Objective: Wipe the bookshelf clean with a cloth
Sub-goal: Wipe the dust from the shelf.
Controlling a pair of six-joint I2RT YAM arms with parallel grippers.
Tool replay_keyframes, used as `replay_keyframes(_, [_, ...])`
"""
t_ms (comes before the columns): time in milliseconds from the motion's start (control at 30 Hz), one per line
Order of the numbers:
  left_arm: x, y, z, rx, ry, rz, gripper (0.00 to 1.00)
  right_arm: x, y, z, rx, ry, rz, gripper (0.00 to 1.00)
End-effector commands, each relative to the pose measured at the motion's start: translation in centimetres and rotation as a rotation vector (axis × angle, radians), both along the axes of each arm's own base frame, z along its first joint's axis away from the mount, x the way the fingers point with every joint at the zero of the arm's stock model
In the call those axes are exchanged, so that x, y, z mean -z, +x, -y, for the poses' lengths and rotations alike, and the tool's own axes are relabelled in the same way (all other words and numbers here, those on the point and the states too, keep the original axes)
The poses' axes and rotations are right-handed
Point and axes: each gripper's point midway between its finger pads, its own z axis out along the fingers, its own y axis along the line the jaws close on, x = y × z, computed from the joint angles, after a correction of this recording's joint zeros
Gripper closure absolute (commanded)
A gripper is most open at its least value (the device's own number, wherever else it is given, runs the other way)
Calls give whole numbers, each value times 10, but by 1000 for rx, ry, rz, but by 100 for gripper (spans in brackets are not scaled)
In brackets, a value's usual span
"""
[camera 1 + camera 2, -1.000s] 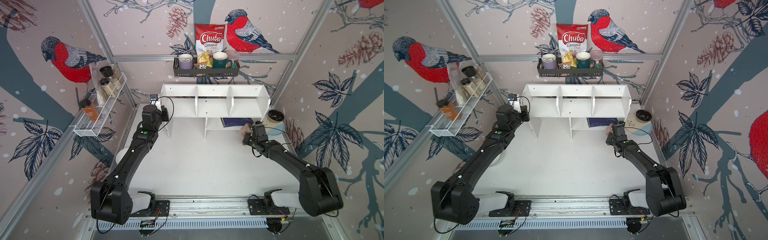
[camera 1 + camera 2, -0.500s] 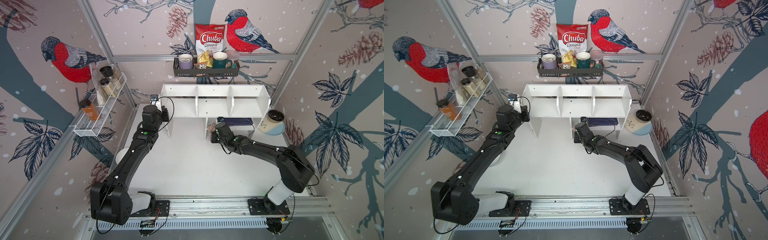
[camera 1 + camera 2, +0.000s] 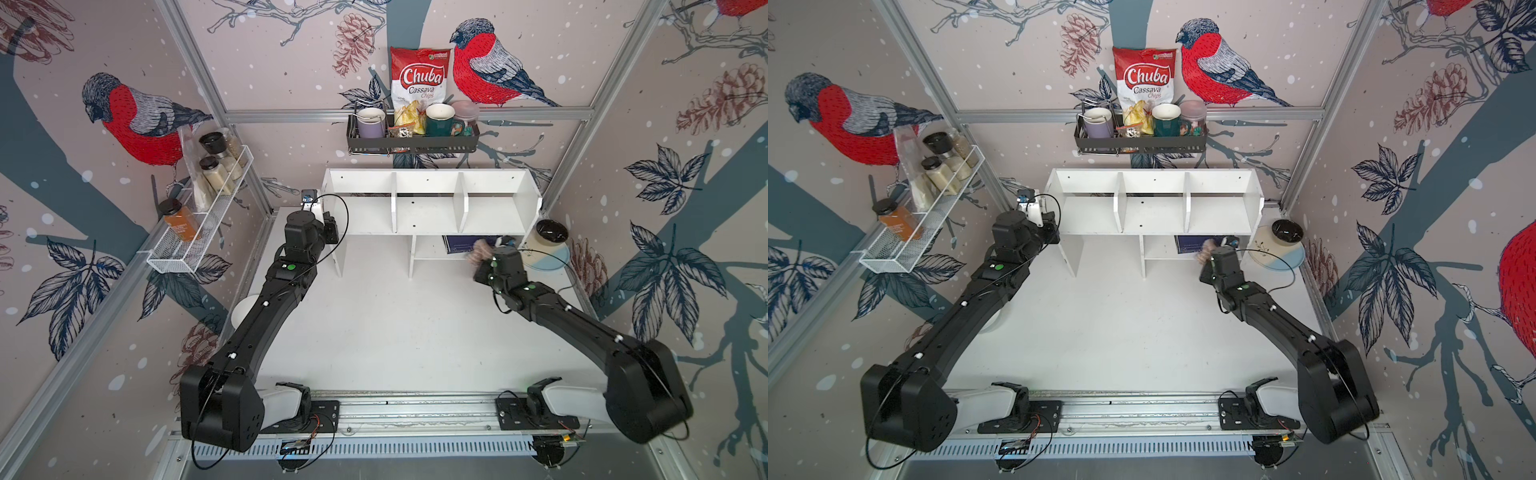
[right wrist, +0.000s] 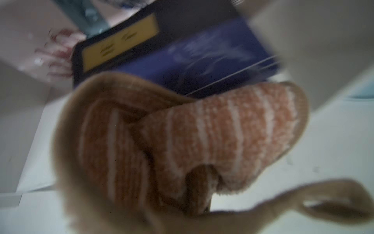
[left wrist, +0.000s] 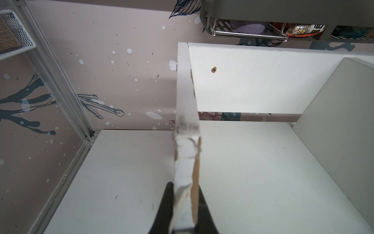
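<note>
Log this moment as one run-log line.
left gripper: shut on bookshelf side panel | right gripper: shut on cloth | cloth: at lower shelf, beside blue book

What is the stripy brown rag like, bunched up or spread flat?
Bunched up: the soft tan striped cloth is folded over itself in a lump.
</note>
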Motion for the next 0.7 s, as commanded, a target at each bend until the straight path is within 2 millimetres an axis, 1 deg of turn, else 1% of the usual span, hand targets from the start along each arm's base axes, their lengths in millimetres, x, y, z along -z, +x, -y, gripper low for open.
replay_keyframes(0, [1, -4, 19, 88, -61, -17, 100, -11, -7, 40, 48, 15, 9, 100])
replay_keyframes(67, [1, -4, 19, 89, -63, -17, 100, -22, -4, 65, 106, 62, 11, 100])
replay_keyframes(100, [0, -4, 19, 90, -63, -16, 100, -29, 0, 70, 114, 103, 19, 100])
replay_keyframes(133, [0, -4, 19, 89, -63, -15, 100, -36, 4, 71, 113, 108, 24, 100])
replay_keyframes(167, [0, -5, 19, 90, -63, -15, 100, -46, 7, 66, 97, 91, 39, 100])
replay_keyframes(233, [-2, -6, 19, 91, -64, -10, 100, -64, 13, 44, 32, 32, 73, 100])
replay_keyframes(300, [-4, -6, 19, 90, -66, -6, 100, -81, 13, 9, -62, -30, 104, 100])
replay_keyframes(367, [-4, -6, 20, 95, -71, -5, 100, -89, 10, -29, -153, -78, 129, 100])
replay_keyframes(400, [-5, -7, 20, 96, -72, -5, 100, -90, 9, -45, -182, -92, 135, 100])
replay_keyframes(467, [-6, -7, 21, 96, -78, -2, 100, -90, 4, -84, -257, -82, 145, 100])
replay_keyframes(567, [-8, -8, 21, 99, -86, 2, 100, -82, -5, -154, -391, -78, 138, 100])
replay_keyframes(667, [-10, -9, 20, 97, -91, 9, 100, -83, -11, -220, -511, -75, 149, 100])
